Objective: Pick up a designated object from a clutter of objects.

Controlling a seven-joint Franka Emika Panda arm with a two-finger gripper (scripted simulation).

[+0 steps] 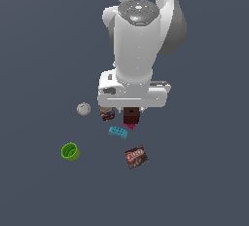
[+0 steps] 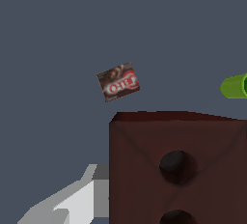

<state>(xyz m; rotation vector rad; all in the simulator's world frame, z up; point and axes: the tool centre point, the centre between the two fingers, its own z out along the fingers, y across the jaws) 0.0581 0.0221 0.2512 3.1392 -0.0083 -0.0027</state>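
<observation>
From my remote station, the white Panda arm (image 1: 138,30) fills the upper middle of the exterior view, its wrist block pointing down over the dark grey-blue floor (image 1: 44,40). Beneath that block sits the gripper (image 1: 131,110), and the dark reddish-brown brick (image 1: 131,115) shows directly under it, between where the fingers come down. In the wrist view the same brick (image 2: 178,165) takes up the lower right of the picture, very close to the lens, with two round holes on the face turned toward the camera; one pale grey finger (image 2: 72,201) lies against its side. The other finger is hidden behind the brick, so I read the pincer as spread wide about the brick, though I cannot tell from either view whether the brick is off the floor.

The rest of the clutter lies around it. The brown-red packet (image 1: 135,157) rests nearer the camera than the brick in the exterior view, apart from everything else. The green cup (image 1: 70,151) lies well off to the exterior view's left, mouth showing. The colourful can (image 1: 107,113) stands just beside the brick on the exterior view's left. The cyan brick (image 1: 117,132) sits just below the can. The white ball (image 1: 83,108) is left of the can. A sliver of the magenta brick (image 1: 129,125) peeks out under the brown one.
</observation>
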